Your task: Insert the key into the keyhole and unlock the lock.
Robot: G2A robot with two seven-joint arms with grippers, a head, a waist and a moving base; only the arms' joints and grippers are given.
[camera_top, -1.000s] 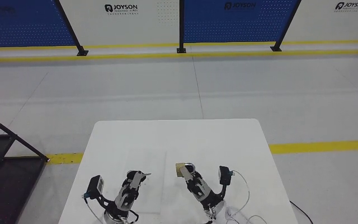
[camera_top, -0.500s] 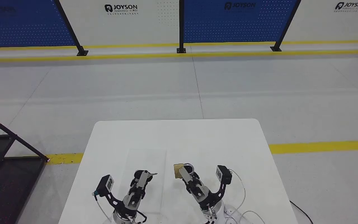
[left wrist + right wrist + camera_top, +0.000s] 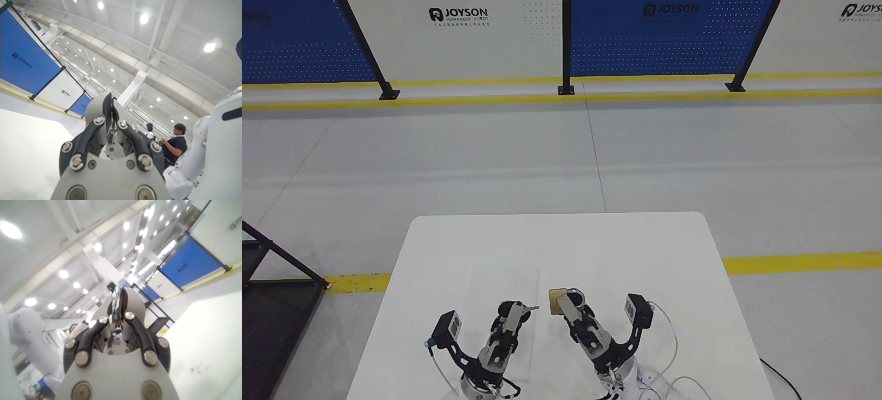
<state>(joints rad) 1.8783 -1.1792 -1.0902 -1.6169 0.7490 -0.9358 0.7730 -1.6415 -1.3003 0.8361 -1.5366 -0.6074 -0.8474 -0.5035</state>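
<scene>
In the top view both arms hang over the front part of the white table (image 3: pixel 642 250). My left gripper (image 3: pixel 518 315) is shut on a small silver key (image 3: pixel 529 309) whose tip points toward the lock. My right gripper (image 3: pixel 569 303) is shut on the padlock (image 3: pixel 561 298), which has a brass body and a silver shackle. A narrow gap separates the key tip from the lock. The right wrist view shows the shackle (image 3: pixel 116 303) and a brass edge clamped in that gripper (image 3: pixel 119 295). In the left wrist view the gripper (image 3: pixel 111 103) is pressed together, with the key mostly hidden.
White cables (image 3: pixel 672 380) lie at the table's front right corner. A black rack (image 3: pixel 267 270) stands on the floor left of the table. Blue and white barrier panels (image 3: pixel 662 35) line the far side of the room.
My left arm has moved to the right, carrying the key closer to the lock. My right arm has shifted slightly left with the padlock.
</scene>
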